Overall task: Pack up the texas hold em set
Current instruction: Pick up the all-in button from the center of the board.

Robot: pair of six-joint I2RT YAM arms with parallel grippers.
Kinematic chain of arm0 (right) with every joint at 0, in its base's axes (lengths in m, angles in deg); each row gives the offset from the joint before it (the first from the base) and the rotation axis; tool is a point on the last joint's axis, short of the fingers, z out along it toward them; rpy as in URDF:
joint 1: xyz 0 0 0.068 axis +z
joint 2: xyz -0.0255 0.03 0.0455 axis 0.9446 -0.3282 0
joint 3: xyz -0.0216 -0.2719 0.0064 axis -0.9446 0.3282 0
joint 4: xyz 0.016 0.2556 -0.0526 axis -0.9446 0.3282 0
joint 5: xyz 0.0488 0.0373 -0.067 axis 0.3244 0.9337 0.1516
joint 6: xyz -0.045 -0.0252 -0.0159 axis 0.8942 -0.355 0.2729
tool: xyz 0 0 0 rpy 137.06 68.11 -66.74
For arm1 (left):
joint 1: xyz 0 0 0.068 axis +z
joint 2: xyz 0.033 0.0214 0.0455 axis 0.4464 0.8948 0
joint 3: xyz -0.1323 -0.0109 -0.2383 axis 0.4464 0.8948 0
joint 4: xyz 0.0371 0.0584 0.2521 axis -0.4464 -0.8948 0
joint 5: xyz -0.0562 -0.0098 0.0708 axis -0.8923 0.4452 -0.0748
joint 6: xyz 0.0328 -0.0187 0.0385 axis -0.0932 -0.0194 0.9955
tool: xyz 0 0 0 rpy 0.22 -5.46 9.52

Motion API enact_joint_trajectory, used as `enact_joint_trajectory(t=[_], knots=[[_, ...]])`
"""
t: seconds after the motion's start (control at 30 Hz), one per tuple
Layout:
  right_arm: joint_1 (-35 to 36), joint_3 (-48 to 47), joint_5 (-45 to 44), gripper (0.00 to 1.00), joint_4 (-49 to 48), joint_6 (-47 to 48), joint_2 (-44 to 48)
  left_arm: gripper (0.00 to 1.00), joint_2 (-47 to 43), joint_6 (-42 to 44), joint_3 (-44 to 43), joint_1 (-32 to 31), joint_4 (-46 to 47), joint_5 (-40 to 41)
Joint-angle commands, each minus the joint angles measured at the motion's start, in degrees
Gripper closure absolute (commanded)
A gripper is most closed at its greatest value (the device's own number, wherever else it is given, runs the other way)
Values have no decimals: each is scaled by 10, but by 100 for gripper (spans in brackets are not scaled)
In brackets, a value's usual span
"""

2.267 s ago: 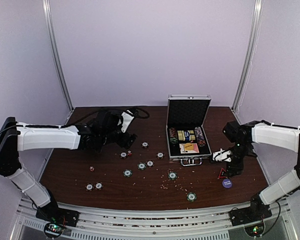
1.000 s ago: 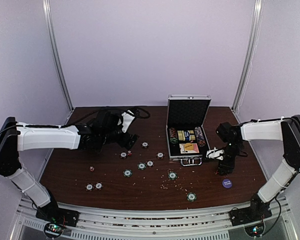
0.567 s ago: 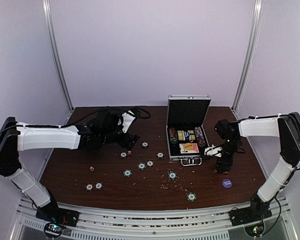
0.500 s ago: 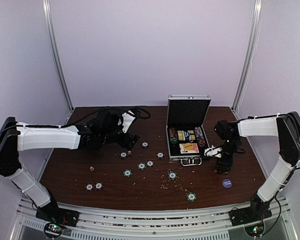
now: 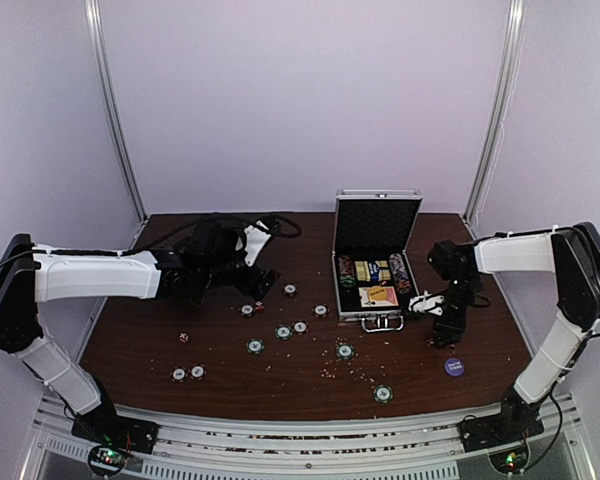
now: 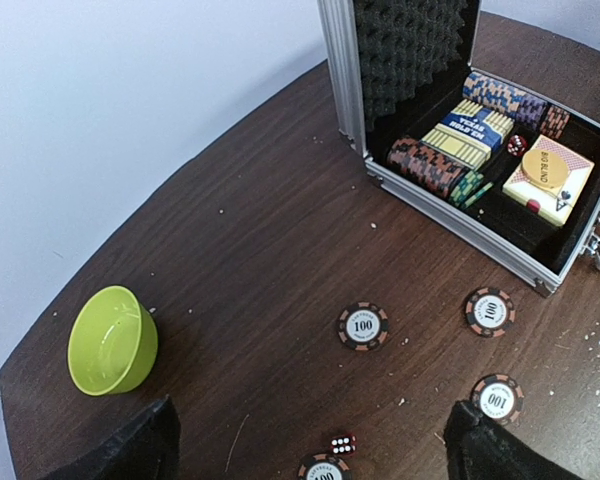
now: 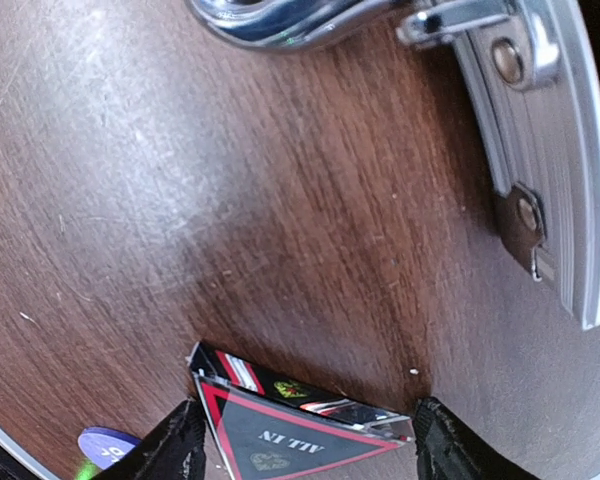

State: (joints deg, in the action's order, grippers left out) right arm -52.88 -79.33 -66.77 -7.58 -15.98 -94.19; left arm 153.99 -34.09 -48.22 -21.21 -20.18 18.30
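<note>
The silver briefcase (image 5: 377,225) stands open at the back of the desk (image 5: 140,340), just right of centre. Its lid is upright at the back, its handle (image 7: 280,20) faces the arms, and its long axis runs left to right. In the black-lined tray are rows of chips, a blue card deck box (image 6: 467,132) and a pink card box (image 6: 565,185) with a yellow button on top.

The right pincer (image 7: 305,440) hangs low just off the case's near right corner. It holds a black and red "ALL IN" triangle (image 7: 300,425) by its ends, so the long edge spans from finger to finger and lies at a steep slant to the case's front wall. A purple dealer button (image 5: 454,367) lies on the desk nearer the arm's base.

The left pincer (image 6: 312,430) is spread wide and empty over the left middle of the desk, aimed at the case, which sits well to its right. Loose poker chips (image 6: 363,326) and a red die (image 6: 342,443) lie between it and the case. A lime-green bowl (image 6: 112,340) sits off to the far left.
</note>
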Motion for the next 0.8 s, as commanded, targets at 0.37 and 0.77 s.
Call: enact_joint_trajectory(t=[0.37,0.77], knots=[[-8,-2,-25,28,-15,-37,-16,6,-13,2,-10,0,19,-11],[-8,-2,-12,39,-10,-37,-29,6,-11,3,-11,0,17,-11]])
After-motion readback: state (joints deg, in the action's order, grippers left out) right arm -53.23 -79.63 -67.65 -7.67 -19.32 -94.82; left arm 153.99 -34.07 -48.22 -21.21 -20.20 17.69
